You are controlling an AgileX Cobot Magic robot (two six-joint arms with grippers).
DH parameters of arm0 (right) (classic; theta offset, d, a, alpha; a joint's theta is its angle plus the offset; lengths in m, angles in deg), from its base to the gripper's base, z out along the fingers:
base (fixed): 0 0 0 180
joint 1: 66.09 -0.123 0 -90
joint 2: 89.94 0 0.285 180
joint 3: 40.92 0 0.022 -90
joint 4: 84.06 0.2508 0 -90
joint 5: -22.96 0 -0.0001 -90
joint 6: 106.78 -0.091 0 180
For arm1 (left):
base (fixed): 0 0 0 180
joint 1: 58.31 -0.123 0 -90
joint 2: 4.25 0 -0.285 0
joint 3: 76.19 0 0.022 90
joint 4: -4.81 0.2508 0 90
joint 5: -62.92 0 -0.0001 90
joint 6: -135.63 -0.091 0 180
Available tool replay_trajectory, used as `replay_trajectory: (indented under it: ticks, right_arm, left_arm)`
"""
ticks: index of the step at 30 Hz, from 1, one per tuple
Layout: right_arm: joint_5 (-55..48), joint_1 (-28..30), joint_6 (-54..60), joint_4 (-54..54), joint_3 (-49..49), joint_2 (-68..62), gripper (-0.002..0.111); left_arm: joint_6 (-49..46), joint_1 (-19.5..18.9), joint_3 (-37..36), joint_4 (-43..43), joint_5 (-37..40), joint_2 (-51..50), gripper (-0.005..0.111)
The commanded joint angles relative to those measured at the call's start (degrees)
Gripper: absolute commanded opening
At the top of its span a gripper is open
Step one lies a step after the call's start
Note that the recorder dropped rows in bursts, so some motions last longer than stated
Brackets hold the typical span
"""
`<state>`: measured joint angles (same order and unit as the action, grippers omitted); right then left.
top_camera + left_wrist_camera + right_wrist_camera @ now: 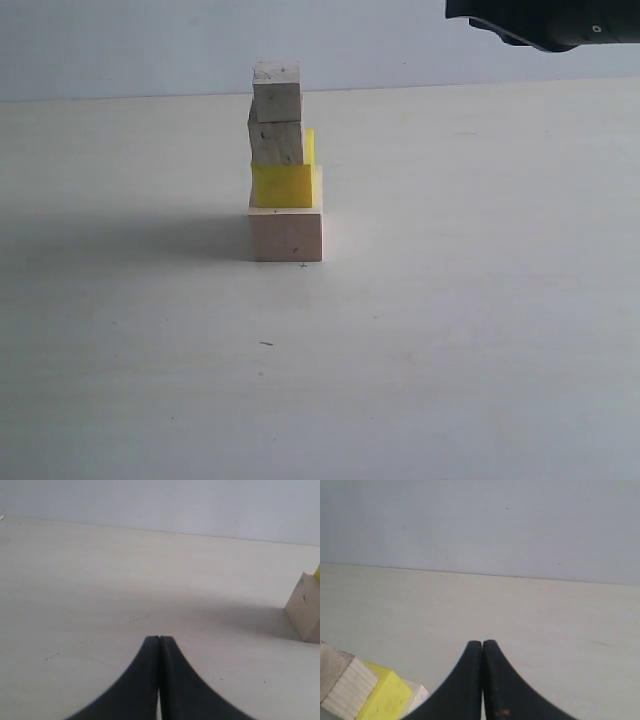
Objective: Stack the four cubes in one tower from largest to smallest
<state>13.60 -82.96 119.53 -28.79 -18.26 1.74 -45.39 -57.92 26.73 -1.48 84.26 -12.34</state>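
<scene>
The tower stands on the table in the exterior view. The large pale wood cube [287, 233] is at the bottom. On it sits the yellow cube [283, 185], then the medium wood cube [275, 143], and the smallest wood cube [277, 92] on top, each slightly off-centre. My left gripper [159, 638] is shut and empty, well away from the large cube [305, 610]. My right gripper [482, 642] is also shut and empty, apart from the yellow cube [382, 697] and the wood cube [347, 685] beside it.
A dark part of the right arm [545, 22] hangs at the top right of the exterior view, high above the pale table [450, 330]. A plain wall [120, 45] runs behind the table.
</scene>
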Motion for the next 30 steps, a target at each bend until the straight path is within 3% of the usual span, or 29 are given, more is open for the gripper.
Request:
replay_trajectory:
  ticks: [1, 15, 17, 21, 26, 30]
  right_arm:
    - [0.1, 0.0, 0.0, 0.0, 0.3, 0.5, 0.0]
    - [0.1, 0.0, 0.0, 0.0, 0.3, 1.7, 0.0]
    - [0.1, 0.0, 0.0, 0.0, 0.3, 4.5, 0.0]
    - [-3.0, 0.3, 1.1, -11.8, 0.3, 18.4, 0.0]
    - [-4.3, 11.9, -9.7, -17.7, 7.3, 32.6, 0.0]
    - [-5.0, 17.7, -10.4, -19.1, 13.8, 37.8, 0.0]
  left_arm:
    - [-0.2, 0.2, -0.1, 0.2, -0.9, 0.3, 0.0]
    - [-0.2, 0.2, -0.1, 0.2, -0.9, 0.3, 0.0]
    - [-0.2, 0.2, -0.1, 0.2, -0.9, 0.3, 0.0]
    - [-0.2, 0.2, -0.1, 0.2, -0.9, 0.3, 0.0]
    - [-0.2, 0.2, -0.1, 0.2, -0.9, 0.3, 0.0]
    - [-0.2, 0.2, -0.1, 0.2, -0.9, 0.3, 0.0]
